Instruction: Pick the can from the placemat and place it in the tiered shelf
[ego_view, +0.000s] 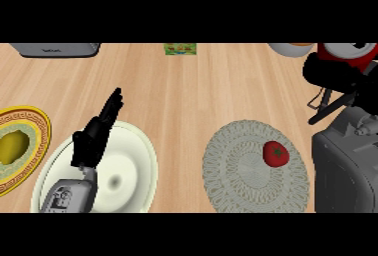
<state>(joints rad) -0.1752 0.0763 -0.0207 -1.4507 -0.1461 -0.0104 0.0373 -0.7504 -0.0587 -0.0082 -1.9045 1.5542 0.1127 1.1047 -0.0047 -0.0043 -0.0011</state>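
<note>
The right robot hand (336, 75) was clenched around the red can (347, 54), lifted well beyond the mat (255, 166) for shelving; the left robot hand (96, 135) rested released.

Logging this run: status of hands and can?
Left hand open over white plate. Right hand shut on red can, raised. Tomato on placemat.
</note>
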